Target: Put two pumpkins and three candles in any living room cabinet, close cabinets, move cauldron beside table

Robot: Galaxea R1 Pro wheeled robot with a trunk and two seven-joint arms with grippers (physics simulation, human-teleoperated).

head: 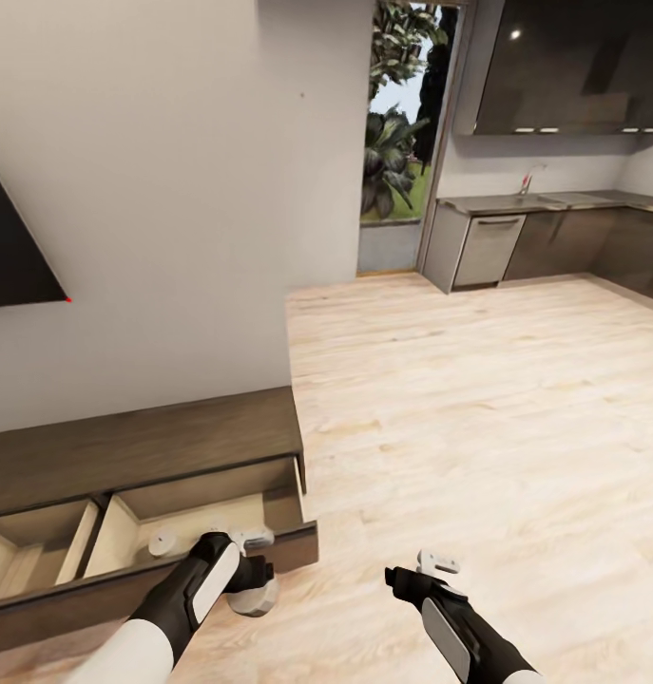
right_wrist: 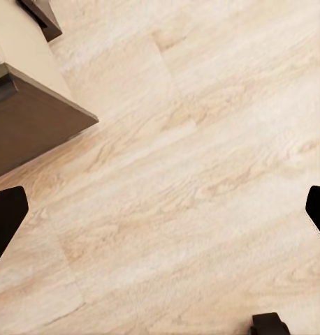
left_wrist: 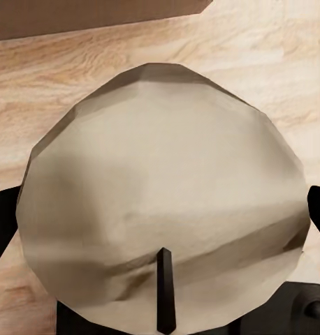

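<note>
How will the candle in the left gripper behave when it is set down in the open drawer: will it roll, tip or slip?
The candle, held in the left gripper, looks short and wide, so upright it will probably not tip. Its round side could roll if laid down. The surface looks smooth and hard, so it may slip. The drawer wall should stop it.

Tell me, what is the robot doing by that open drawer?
The left gripper is holding a pale candle beside the open drawer of the brown cabinet. Another candle already lies inside that drawer. The right gripper is open and empty, hanging over the wooden floor.
</note>
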